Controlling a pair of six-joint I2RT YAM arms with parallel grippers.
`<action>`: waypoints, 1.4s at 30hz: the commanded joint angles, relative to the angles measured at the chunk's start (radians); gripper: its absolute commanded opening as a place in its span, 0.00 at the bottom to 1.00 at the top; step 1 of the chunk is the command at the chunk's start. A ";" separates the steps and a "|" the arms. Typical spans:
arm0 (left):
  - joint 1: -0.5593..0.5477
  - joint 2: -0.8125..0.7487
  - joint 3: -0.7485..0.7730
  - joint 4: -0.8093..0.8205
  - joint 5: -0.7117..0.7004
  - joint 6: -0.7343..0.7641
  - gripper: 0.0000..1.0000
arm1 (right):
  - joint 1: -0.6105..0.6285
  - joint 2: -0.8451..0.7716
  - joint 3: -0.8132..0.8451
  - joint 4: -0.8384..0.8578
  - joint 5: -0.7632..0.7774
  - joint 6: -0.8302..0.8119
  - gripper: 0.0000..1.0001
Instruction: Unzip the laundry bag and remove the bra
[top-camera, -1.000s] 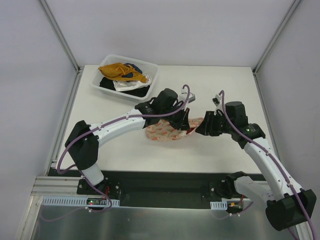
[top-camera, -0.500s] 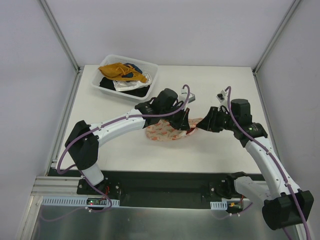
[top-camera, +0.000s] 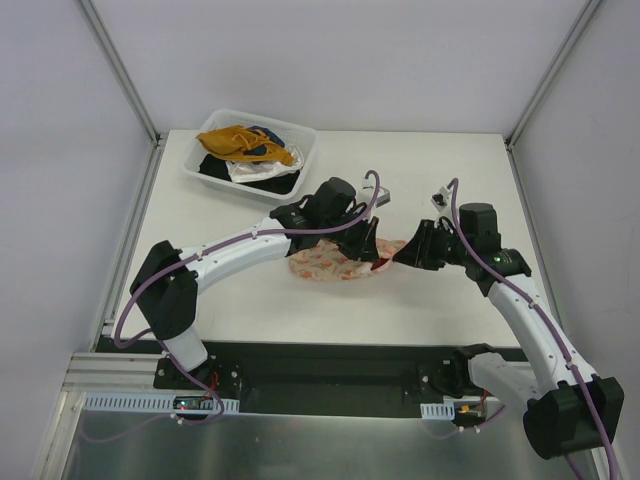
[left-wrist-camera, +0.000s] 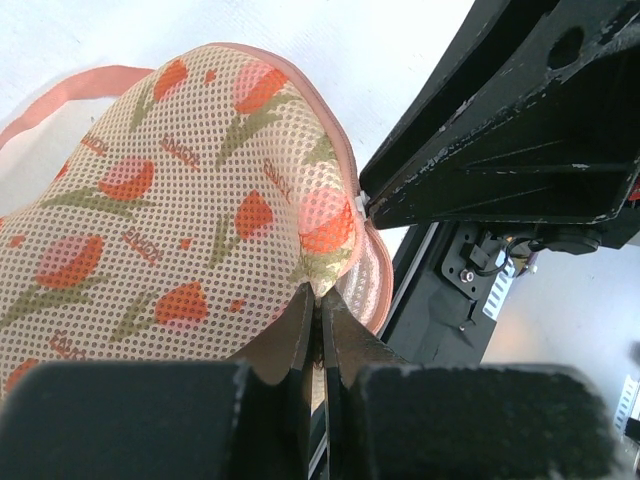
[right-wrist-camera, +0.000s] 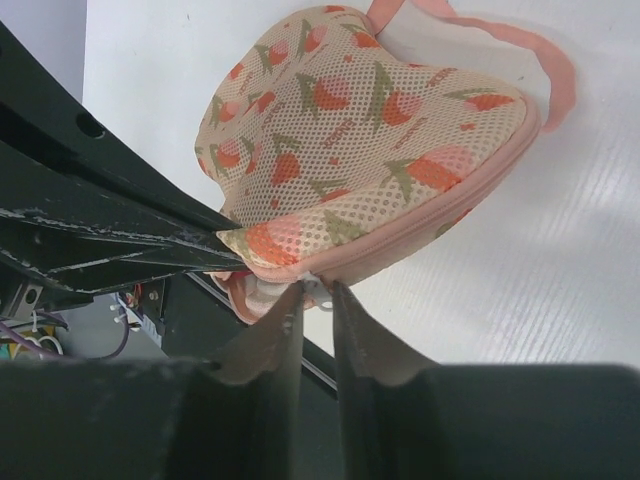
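The pale pink mesh laundry bag (top-camera: 325, 262) with orange-red prints lies mid-table, between both grippers. My left gripper (top-camera: 372, 250) is shut on a pinch of the bag's mesh (left-wrist-camera: 180, 220) near its rim; the tips (left-wrist-camera: 321, 300) are pressed together. My right gripper (top-camera: 403, 256) faces it at the same end. In the right wrist view its tips (right-wrist-camera: 317, 295) are nearly closed on the small white zipper pull (right-wrist-camera: 322, 292) under the bag's pink rim (right-wrist-camera: 360, 150). Only a dark red sliver of the bra (top-camera: 379, 264) shows at the opened rim.
A clear plastic bin (top-camera: 308, 150) with mustard, white and black clothes stands at the back left. The bag's pink loop strap (right-wrist-camera: 550, 70) lies on the white table. The two grippers sit very close together; the right one fills the upper right of the left wrist view (left-wrist-camera: 500, 160).
My right wrist has shifted slightly to the right and back, staying at the bag's right end. The left arm holds its grip and has not visibly moved.
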 joint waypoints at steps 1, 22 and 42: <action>0.007 -0.015 0.025 0.026 0.038 0.008 0.00 | -0.007 -0.005 0.010 0.007 0.000 -0.014 0.17; 0.007 -0.015 0.024 0.026 0.038 -0.002 0.00 | -0.007 -0.027 0.004 -0.010 0.007 -0.016 0.01; 0.007 -0.026 0.015 0.026 0.040 0.000 0.00 | -0.008 -0.029 0.004 -0.027 -0.005 -0.010 0.31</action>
